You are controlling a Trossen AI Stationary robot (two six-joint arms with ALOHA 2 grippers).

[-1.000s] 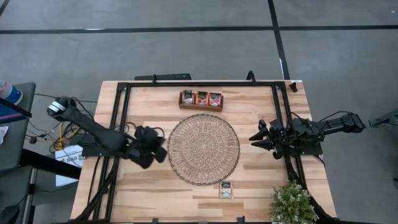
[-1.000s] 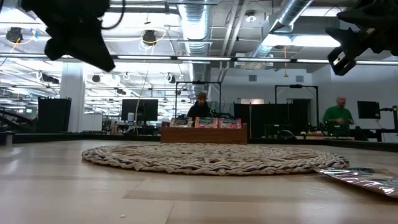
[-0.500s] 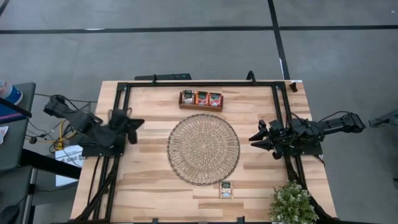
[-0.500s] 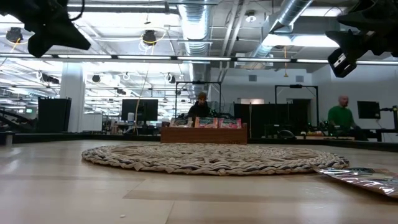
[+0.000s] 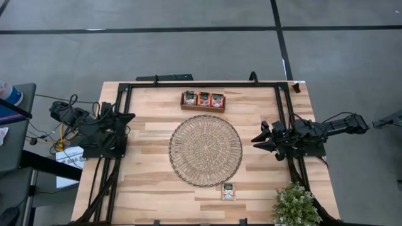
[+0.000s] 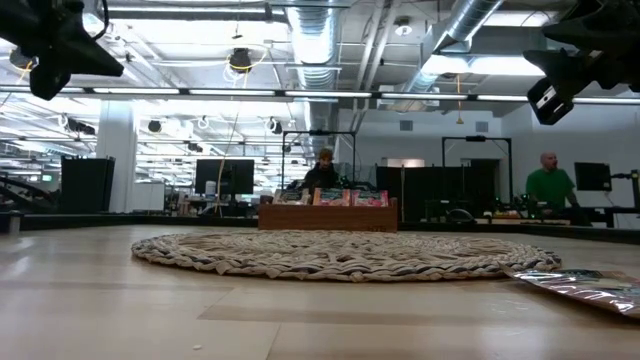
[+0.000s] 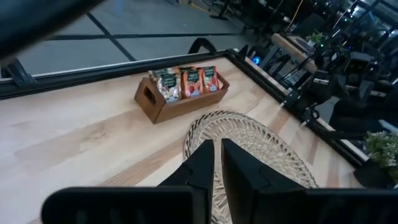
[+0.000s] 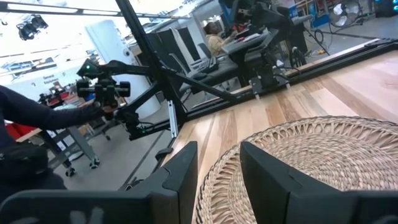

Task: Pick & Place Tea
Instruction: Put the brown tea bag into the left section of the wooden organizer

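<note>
While both arms wait at the table's sides, one flat tea sachet [image 5: 228, 191] lies past the round woven mat [image 5: 205, 150], untouched. Left end effector [image 5: 123, 120] is together; right end effector [image 5: 259, 140] stands apart, empty.

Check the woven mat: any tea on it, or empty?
Empty. The woven mat is bare; one sachet lies on the table beside it, others stand in the wooden tray.
</note>
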